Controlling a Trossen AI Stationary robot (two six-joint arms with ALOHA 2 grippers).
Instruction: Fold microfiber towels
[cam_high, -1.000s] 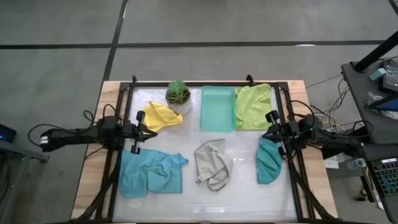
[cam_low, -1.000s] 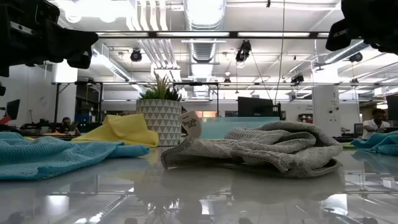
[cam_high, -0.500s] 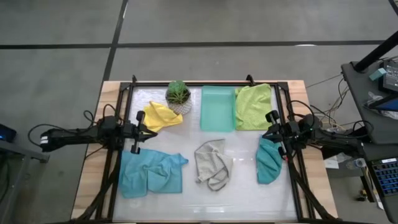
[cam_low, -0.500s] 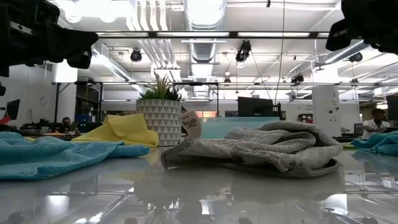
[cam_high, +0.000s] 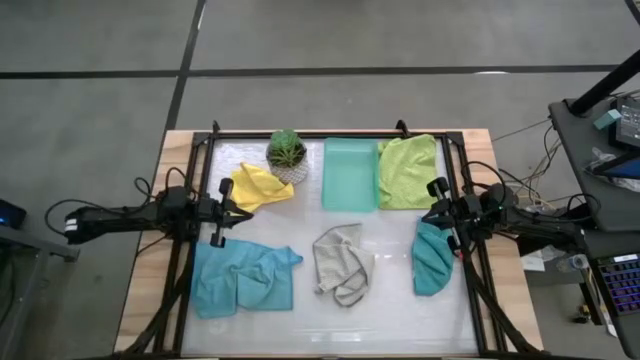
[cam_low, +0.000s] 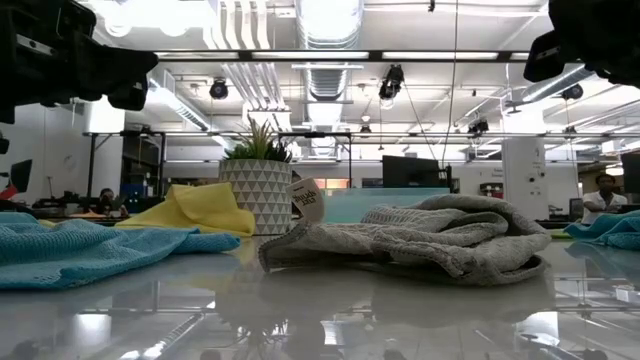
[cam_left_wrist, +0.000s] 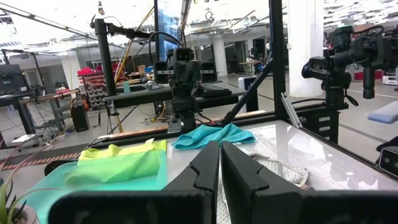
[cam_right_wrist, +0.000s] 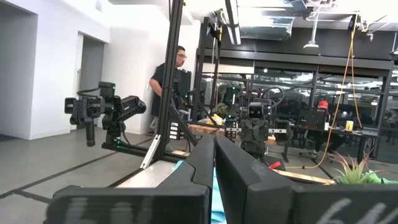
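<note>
1. A glossy white counter (cam_high: 390, 310) in a black frame sits in a big open workshop; all five cloths lie loose on it, none folded yet.
2. The left hand (cam_high: 222, 213) hangs at the counter's left edge with its fingers pressed together, holding nothing.
3. The right hand (cam_high: 438, 213) hangs at the right edge, likewise closed and empty.
4. The light blue towel (cam_high: 243, 277) lies crumpled just toward the near side of the left hand, and the yellow towel (cam_high: 257, 186) sits just on its far side, beside the potted plant (cam_high: 287, 154).
5. The teal towel (cam_high: 433, 258) lies directly below and nearward of the right hand, its long axis running front to back along that edge. The lime green towel (cam_high: 408, 170) lies farther back, against the mint tray (cam_high: 349, 174).
6. The grey towel (cam_high: 341, 263) is bunched mid-counter, about equally far from both hands.
7. Judgement: each arm has a cloth almost under it, so a start likely means opening and dropping straight down; the grey one would need a reach from either side.
</note>
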